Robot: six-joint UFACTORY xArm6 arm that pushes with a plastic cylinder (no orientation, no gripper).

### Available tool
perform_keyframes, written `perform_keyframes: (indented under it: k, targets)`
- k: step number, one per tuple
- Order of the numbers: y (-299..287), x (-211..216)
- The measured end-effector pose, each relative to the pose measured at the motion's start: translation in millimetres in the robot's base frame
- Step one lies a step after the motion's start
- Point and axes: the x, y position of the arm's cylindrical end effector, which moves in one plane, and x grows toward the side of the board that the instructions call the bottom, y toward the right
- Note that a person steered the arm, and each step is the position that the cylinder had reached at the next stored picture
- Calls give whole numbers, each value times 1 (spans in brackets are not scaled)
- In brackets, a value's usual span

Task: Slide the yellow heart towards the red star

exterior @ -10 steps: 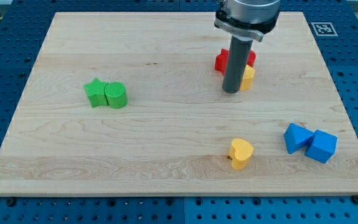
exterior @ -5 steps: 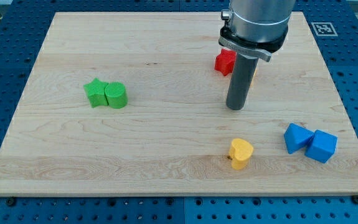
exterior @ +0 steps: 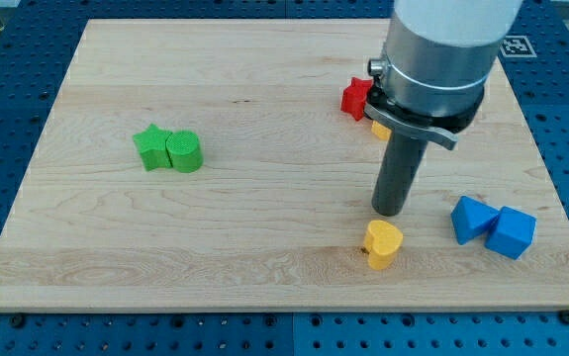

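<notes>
Camera view shows my tip (exterior: 391, 212) just above the yellow heart (exterior: 382, 243); no hand fitted. Small, rigid, probably light, it should slide if pushed from below toward the red star (exterior: 355, 97).

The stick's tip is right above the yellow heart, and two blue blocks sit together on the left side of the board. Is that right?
Not quite. The two blue blocks sit together on the view's right, not the left; the camera view shows it. The pair on the left is green. My tip is indeed just above the yellow heart.
</notes>
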Motion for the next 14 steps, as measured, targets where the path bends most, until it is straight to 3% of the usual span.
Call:
perform_keyframes:
  k: [3,5,7,9,11,12,14]
  targets:
    - [4,11]
    - [4,52]
    - [12,55]
    - [12,89]
    - [-27,88]
    - [-55,63]
    - [-56,60]
